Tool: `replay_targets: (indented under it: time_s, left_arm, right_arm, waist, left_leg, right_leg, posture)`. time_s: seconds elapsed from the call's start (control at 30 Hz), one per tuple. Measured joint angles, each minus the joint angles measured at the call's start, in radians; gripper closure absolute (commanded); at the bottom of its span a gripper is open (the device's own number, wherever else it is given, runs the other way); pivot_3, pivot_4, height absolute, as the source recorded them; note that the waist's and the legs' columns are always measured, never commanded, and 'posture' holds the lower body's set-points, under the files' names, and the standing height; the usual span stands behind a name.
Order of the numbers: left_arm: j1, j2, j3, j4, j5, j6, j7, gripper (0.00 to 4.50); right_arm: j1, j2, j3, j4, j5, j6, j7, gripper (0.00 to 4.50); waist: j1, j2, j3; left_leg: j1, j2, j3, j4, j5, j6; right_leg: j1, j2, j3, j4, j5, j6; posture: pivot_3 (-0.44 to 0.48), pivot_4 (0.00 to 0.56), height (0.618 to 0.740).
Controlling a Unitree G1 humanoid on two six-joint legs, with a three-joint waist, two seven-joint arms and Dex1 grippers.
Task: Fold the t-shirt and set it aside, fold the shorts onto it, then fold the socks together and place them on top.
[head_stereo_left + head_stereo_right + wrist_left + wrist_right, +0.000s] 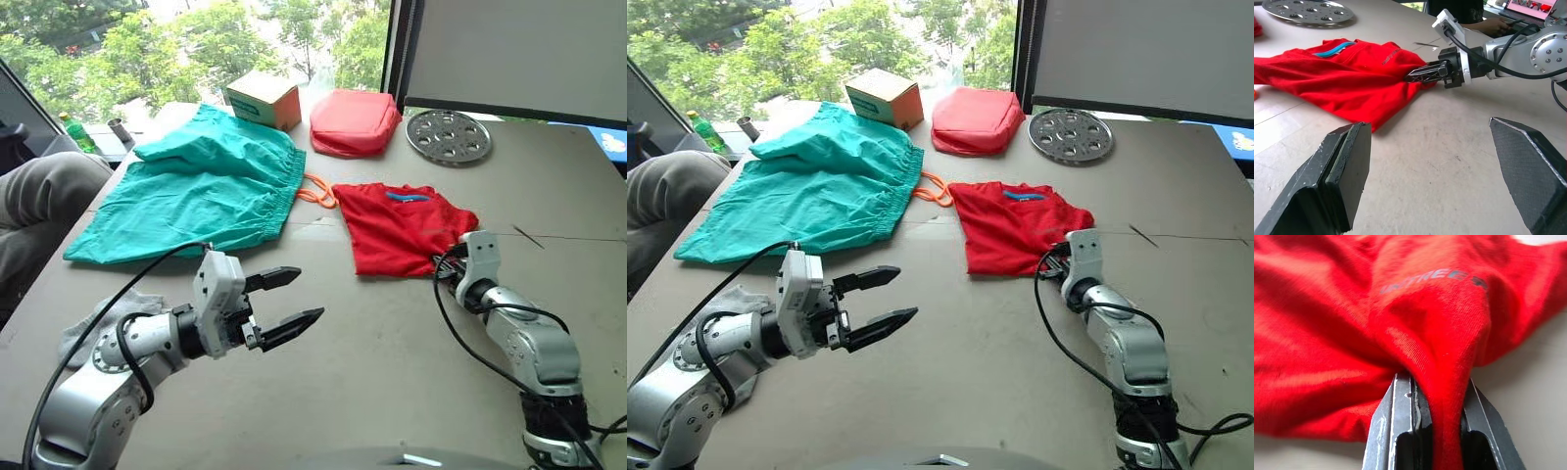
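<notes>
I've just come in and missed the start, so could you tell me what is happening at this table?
The robot is at the first step of folding laundry. Its right claw has pinched a fold of the red t-shirt at the near right edge, with cloth bunched between the fingers. The left claw hangs open above bare table, holding nothing. The teal shorts lie spread out and unfolded to the left, and the grey socks sit by the left arm, unfolded too.

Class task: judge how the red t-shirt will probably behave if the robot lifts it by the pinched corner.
The t-shirt is thin knit, bunching between the right gripper fingers, so it will likely drape limply. It probably weighs little. Held by one edge, the rest may drag across the table.
</notes>
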Motion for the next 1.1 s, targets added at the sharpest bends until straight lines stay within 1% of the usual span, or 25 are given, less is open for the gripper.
replay_targets:
  time_s: [0.03,0.07,0.13,0.2,0.33,0.4,0.43,0.67,0.8,0.93,1.0,1.03,1.1]
  left_arm:
    - [-0.035,-0.005,-0.021,0.015,0.001,-0.001,-0.001,0.41]
    - [-0.038,-0.006,-0.024,0.016,0.001,-0.001,-0.001,0.41]
    - [-0.086,-0.018,-0.056,0.029,0.001,-0.004,-0.005,0.41]
    - [-0.111,-0.019,-0.078,0.047,0.001,-0.006,-0.014,0.41]
    - [-0.186,-0.029,-0.142,0.079,-0.001,-0.006,-0.048,0.41]
    - [-0.207,-0.033,-0.163,0.084,-0.001,-0.006,-0.061,0.41]
    - [-0.239,-0.032,-0.189,0.091,-0.001,-0.008,-0.088,0.41]
    - [-0.322,-0.032,-0.250,0.131,-0.001,-0.015,-0.179,0.41]
    - [-0.380,-0.047,-0.302,0.167,-0.001,-0.021,-0.252,0.41]
    - [-0.422,-0.071,-0.359,0.202,0.018,-0.034,-0.310,0.41]
    - [-0.443,-0.081,-0.377,0.223,0.023,-0.043,-0.329,0.41]
    - [-0.455,-0.094,-0.385,0.235,0.030,-0.048,-0.332,0.41]
    - [-0.471,-0.115,-0.391,0.249,0.041,-0.052,-0.331,0.41]
  right_arm:
    - [0.043,0.002,-0.077,-0.026,-0.001,0.004,-0.034,4.49]
    - [0.049,0.002,-0.088,-0.030,-0.001,0.004,-0.038,4.49]
    - [0.107,0.010,-0.193,-0.070,0.001,0.019,-0.080,4.49]
    - [0.144,0.013,-0.273,-0.080,0.000,0.023,-0.115,4.49]
    - [0.169,0.015,-0.423,-0.051,0.001,0.019,-0.171,4.49]
    - [0.167,0.013,-0.457,-0.034,0.005,0.013,-0.180,4.49]
    - [0.167,0.003,-0.493,-0.007,0.005,-0.001,-0.192,4.49]
    - [0.213,-0.034,-0.595,0.079,0.004,-0.058,-0.204,4.49]
    - [0.225,-0.038,-0.626,0.166,0.001,-0.165,-0.205,4.49]
    - [0.196,-0.052,-0.620,0.268,0.002,-0.275,-0.191,4.49]
    - [0.202,-0.076,-0.601,0.302,0.005,-0.315,-0.153,4.49]
    - [0.213,-0.090,-0.591,0.314,0.005,-0.331,-0.130,3.54]
    - [0.239,-0.111,-0.588,0.323,0.017,-0.351,-0.091,2.76]
  waist:
    - [0.004,0.000,0.000]
    - [0.004,0.000,0.000]
    - [0.008,0.000,0.000]
    - [0.004,0.001,0.001]
    - [-0.008,0.003,0.002]
    - [-0.013,0.002,0.002]
    - [-0.013,0.002,0.002]
    - [-0.018,0.004,0.002]
    - [-0.023,0.003,0.002]
    - [-0.031,-0.001,0.001]
    - [-0.040,-0.002,0.001]
    - [-0.043,-0.002,0.001]
    - [-0.045,-0.002,0.002]
  left_leg:
    - [-0.001,-0.001,0.000,-0.003,0.000,0.000]
    - [-0.001,-0.001,0.000,-0.003,0.000,0.000]
    - [0.000,-0.001,0.000,-0.003,0.001,-0.002]
    - [0.000,-0.001,0.000,-0.004,0.000,0.000]
    - [0.001,0.001,0.001,-0.003,0.001,0.000]
    - [0.001,0.001,0.001,-0.003,0.001,0.000]
    - [0.001,0.001,0.000,-0.003,0.001,0.000]
    - [0.001,0.001,0.000,-0.004,0.001,0.000]
    - [0.002,0.001,0.001,-0.003,0.001,0.000]
    - [0.002,0.001,0.001,-0.003,0.001,0.001]
    - [0.002,0.001,0.001,-0.003,0.001,0.001]
    - [0.002,0.001,0.002,-0.003,0.001,0.001]
    - [0.002,0.001,0.002,-0.003,0.001,0.002]
  right_leg:
    - [0.000,0.000,-0.001,-0.003,0.000,0.000]
    - [0.000,0.000,-0.001,-0.003,0.000,0.000]
    - [0.001,0.001,-0.001,-0.003,0.000,0.000]
    - [0.001,0.002,-0.001,-0.003,0.000,0.000]
    - [0.001,0.004,0.000,-0.003,0.000,0.000]
    - [0.001,0.004,0.000,-0.003,0.000,0.000]
    - [0.001,0.004,0.000,-0.003,0.000,0.000]
    - [0.001,0.006,0.000,-0.003,0.000,0.000]
    - [0.001,0.006,0.002,-0.003,0.000,0.001]
    - [0.001,0.006,0.003,-0.003,0.000,0.001]
    - [0.002,0.006,0.003,-0.004,0.000,0.001]
    - [0.002,0.006,0.004,-0.004,0.000,0.001]
    - [0.003,0.006,0.004,-0.003,0.000,0.001]
  posture:
    - [0.000,0.150,0.739]
    - [0.000,0.150,0.739]
    - [0.000,0.150,0.739]
    - [0.000,0.150,0.739]
    - [0.000,0.150,0.739]
    - [0.000,0.150,0.739]
    - [0.000,0.150,0.739]
    - [0.000,0.150,0.739]
    - [0.000,0.150,0.739]
    - [0.000,0.150,0.739]
    - [0.000,0.150,0.739]
    - [0.000,0.150,0.739]
    - [0.000,0.150,0.739]
